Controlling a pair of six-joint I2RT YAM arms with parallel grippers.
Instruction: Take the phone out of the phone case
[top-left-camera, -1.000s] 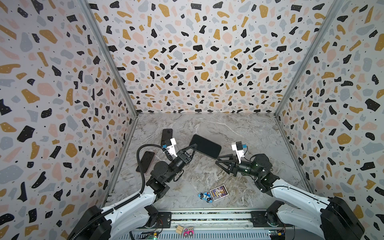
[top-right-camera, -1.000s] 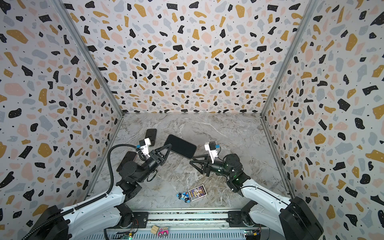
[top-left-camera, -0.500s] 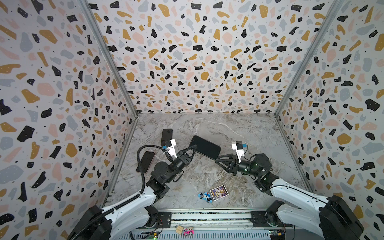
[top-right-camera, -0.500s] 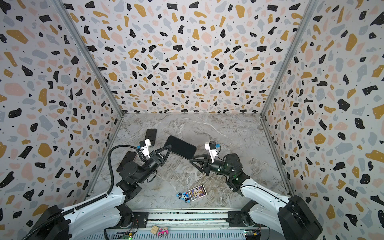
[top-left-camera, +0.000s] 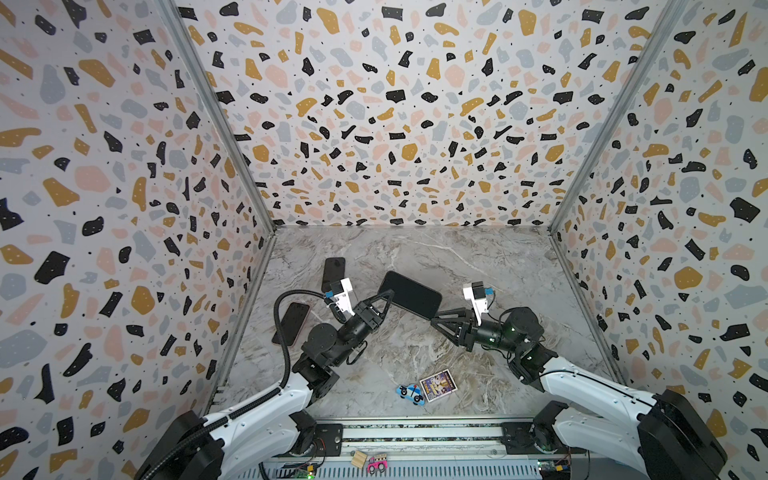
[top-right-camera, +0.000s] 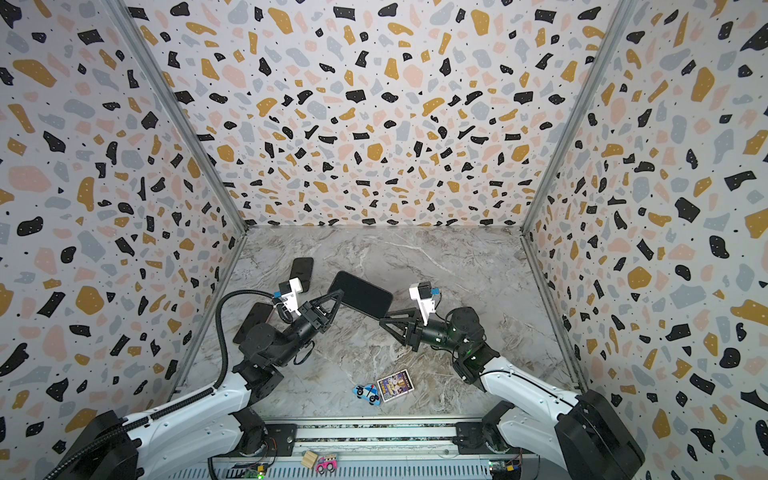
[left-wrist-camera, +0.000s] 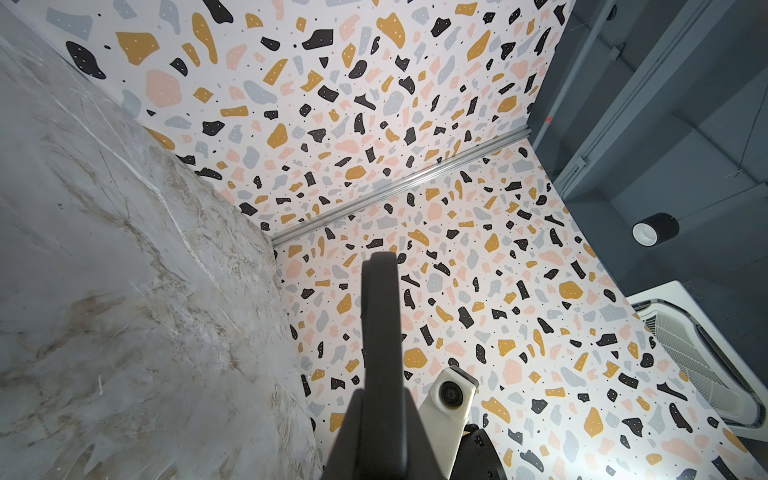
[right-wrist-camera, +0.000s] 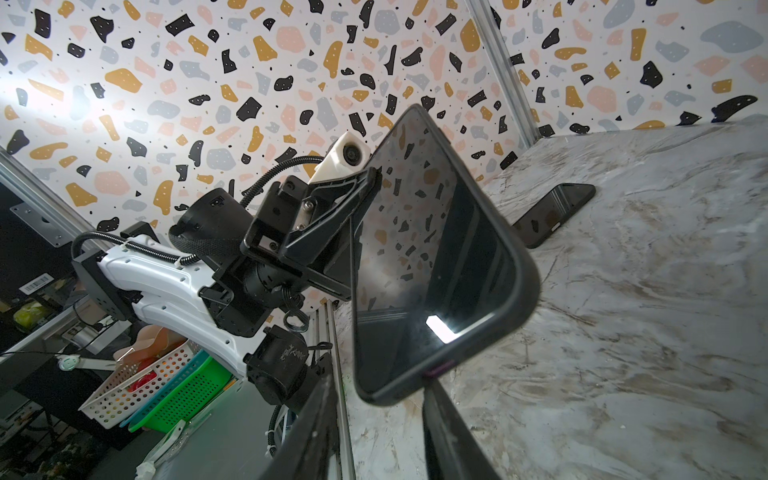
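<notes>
Over marble tabletop (top-left-camera: 478, 266), aloft: clamping phone (top-left-camera: 409, 293) tight by one edge with left gripper (top-left-camera: 388, 294); straddling far-end corner with part-open right gripper (top-left-camera: 434, 319). Pinch only phone case (right-wrist-camera: 525, 270) lip, peel away from screen, brace left firmly.

Held left arm (top-left-camera: 257, 419) low, forearm angled up toward the middle. Clamped left gripper (top-left-camera: 388, 293) tight on one end of phone (top-left-camera: 409, 293), raised and tilted. Held right arm (top-left-camera: 594, 386) low too, wrist near level, pointed at the left one. Set right gripper (top-left-camera: 434, 321) with jaws parted astride the phone's opposite corner, one finger (right-wrist-camera: 444, 424) touching, the other apart.
</notes>
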